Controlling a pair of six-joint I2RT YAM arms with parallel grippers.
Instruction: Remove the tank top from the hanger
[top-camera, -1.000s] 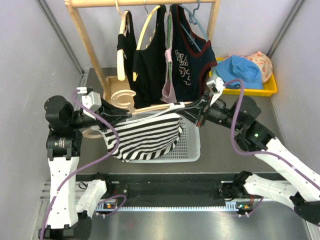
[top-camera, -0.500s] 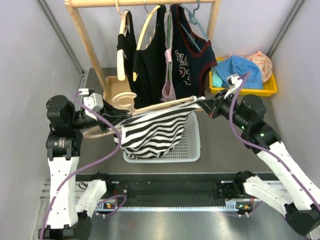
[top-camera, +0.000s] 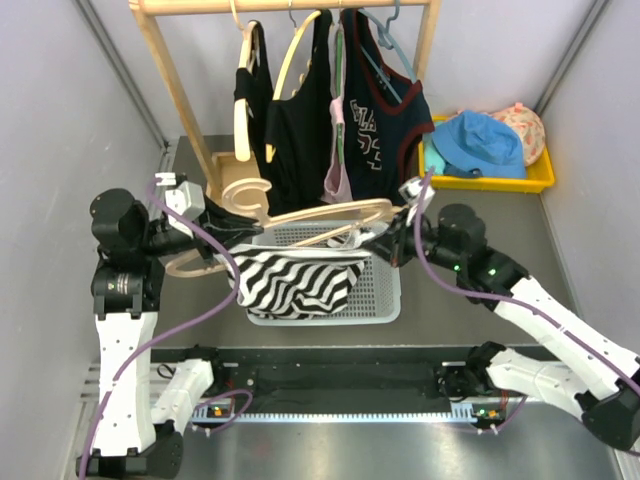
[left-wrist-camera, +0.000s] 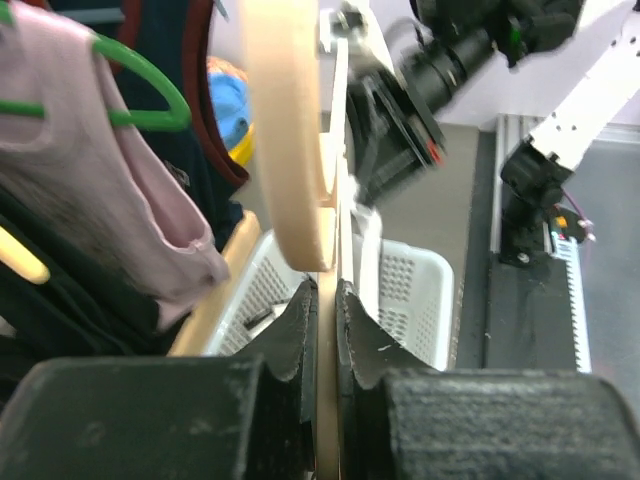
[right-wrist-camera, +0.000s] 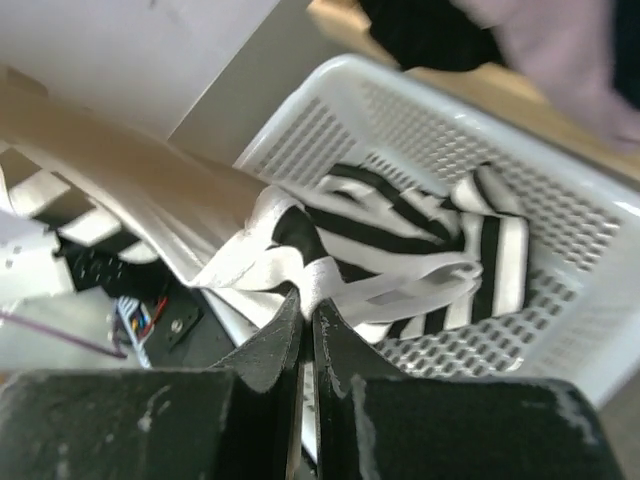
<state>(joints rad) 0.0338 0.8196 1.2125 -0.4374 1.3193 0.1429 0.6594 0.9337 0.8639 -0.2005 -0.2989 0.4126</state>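
Left end effector (left-wrist-camera: 326, 305) pressed together on the thin edge of the wooden hanger (top-camera: 330, 213), holding it roughly level over the basket (top-camera: 382, 288). Right end effector (right-wrist-camera: 307, 303) pinching a white strap or hem of the striped top (top-camera: 295, 283) at the hanger's right end.

Most of the top hangs from the hanger above the basket, stretched between the grippers. Right wrist view shows some fabric wrapped over the hanger arm just beside the pinch, so it looks not fully free; which strap that is, cannot tell.

Progress: midway, right side being worked off, left side still on the hanger. Left to do, I'd say: pull the right side off the hanger end, then take the left side off too.
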